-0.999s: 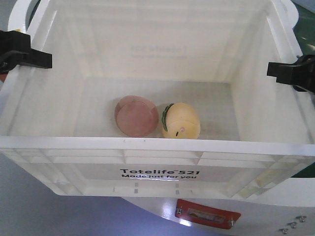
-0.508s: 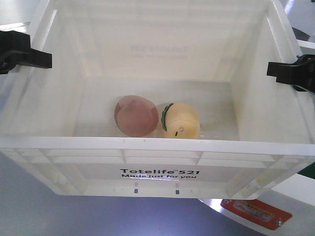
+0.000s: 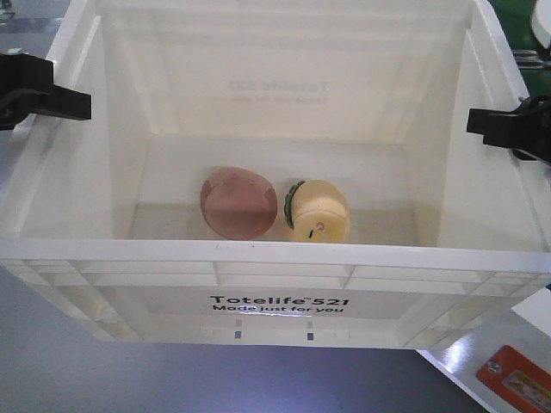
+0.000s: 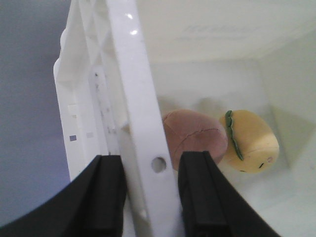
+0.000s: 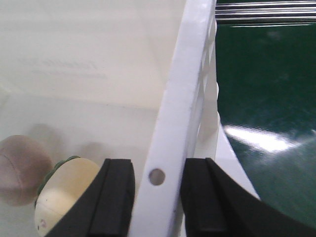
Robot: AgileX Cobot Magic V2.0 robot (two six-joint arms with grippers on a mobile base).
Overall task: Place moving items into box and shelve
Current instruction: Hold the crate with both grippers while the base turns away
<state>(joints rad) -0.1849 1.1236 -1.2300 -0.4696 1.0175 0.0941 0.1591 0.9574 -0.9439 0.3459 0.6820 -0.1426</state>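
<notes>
**Inside the Totelife crate: two toys on the floor, both side rims clamped**

On the floor of the box (image 3: pixel 275 253), towards its near wall, the two moving items lie side by side and touching. The dull pink-brown ball (image 3: pixel 238 203) is on the left and the pale yellow egg-shaped toy (image 3: pixel 317 212) on the right, its green edge turned towards the ball. A small dark mark and a pink dot show on the egg's near face.

The box's outer front wall carries black print (image 3: pixel 277 305): "Totelife 521" above "Made just for you". The same lettering shows faintly and reversed through the far wall (image 3: pixel 277 89).

The left gripper (image 4: pixel 148 164) straddles the box's left rim, one black finger (image 4: pixel 106 192) outside the wall and one inside, both pressed against the ribbed plastic beside a small round hole. The right gripper (image 5: pixel 158 170) clamps the right rim in the same way, also next to a hole.

Beyond the right wall is a glossy dark green surface (image 5: pixel 266 98), with grey metal bars (image 5: pixel 266 14) at its far edge. An orange-red label (image 3: pixel 516 375) sits on a white surface below the box's right corner; its writing is too small to read.
</notes>
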